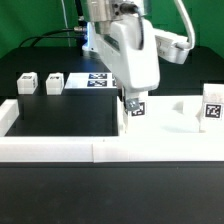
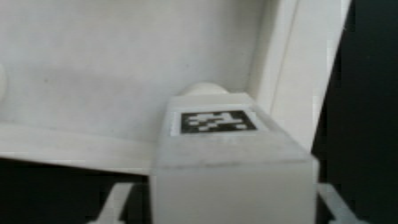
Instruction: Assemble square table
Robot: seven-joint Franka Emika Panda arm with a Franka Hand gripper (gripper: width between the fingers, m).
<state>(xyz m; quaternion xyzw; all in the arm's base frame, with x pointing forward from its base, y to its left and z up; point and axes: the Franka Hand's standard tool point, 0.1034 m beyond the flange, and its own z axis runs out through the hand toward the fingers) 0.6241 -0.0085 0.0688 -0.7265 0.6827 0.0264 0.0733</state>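
My gripper [image 1: 131, 102] hangs over the middle of the table, shut on a small white table leg [image 1: 136, 109] with a black-and-white tag. The wrist view shows the same leg [image 2: 222, 150] between my fingers [image 2: 125, 200], its tagged end pointing away from the camera. Just beyond it lies the white square tabletop [image 2: 125, 80], showing its recessed face and raised rim [image 2: 285, 60]. In the exterior view the tabletop [image 1: 175, 98] is at the right, a tagged white leg standing on it. Two more white legs [image 1: 27, 82] [image 1: 53, 83] lie at the back left.
A long low white border wall [image 1: 60, 150] runs along the front and up the exterior view's left. The marker board [image 1: 100, 78] lies flat at the back behind the arm. A black mat [image 1: 60, 110] covers the table.
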